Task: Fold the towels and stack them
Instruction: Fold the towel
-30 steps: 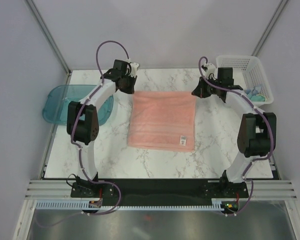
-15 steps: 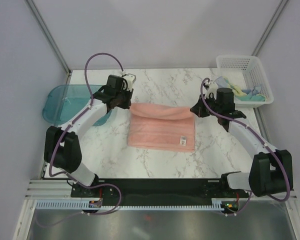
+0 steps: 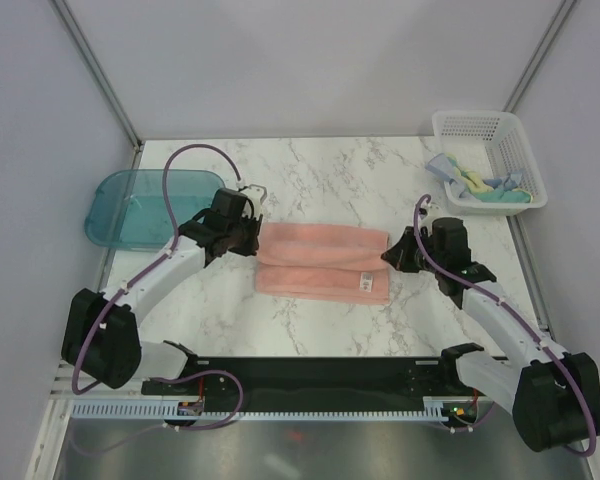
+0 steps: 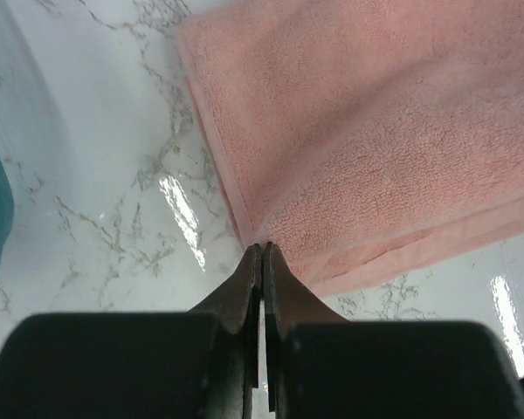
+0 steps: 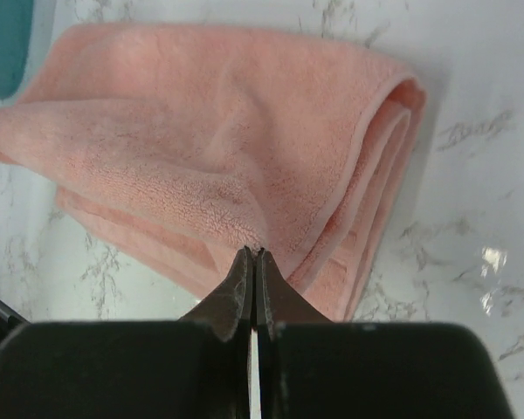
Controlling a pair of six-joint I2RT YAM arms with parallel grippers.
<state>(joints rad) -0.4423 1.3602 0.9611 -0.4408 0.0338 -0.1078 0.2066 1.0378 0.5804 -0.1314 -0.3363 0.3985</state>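
From above, the salmon-pink towel (image 3: 322,262) lies in the middle of the marble table (image 3: 330,170), doubled over into a long, narrow band. Its far layer sits slightly short of the near edge, so a strip of the lower layer shows along the front. A small white tag (image 3: 364,283) sits near its front right corner. The left gripper (image 3: 252,238) is at the towel's left end and the right gripper (image 3: 392,256) at its right end. The other towels (image 3: 480,185), pale blue and yellow with teal, are bunched in the white mesh basket (image 3: 485,125) at the far right. The teal tray (image 3: 140,200) sits at the far left.

In the left wrist view, the left gripper (image 4: 262,253) has its jaws pressed together, pinching the towel (image 4: 375,131) at the corner of its upper layer. The terry pile is fine and even, with stacked hems showing below.

In the right wrist view, the right gripper (image 5: 253,255) is likewise clamped on the edge of the towel's (image 5: 218,148) top layer. The fold curves round in a soft roll on the right, and the surface dips into shallow creases.
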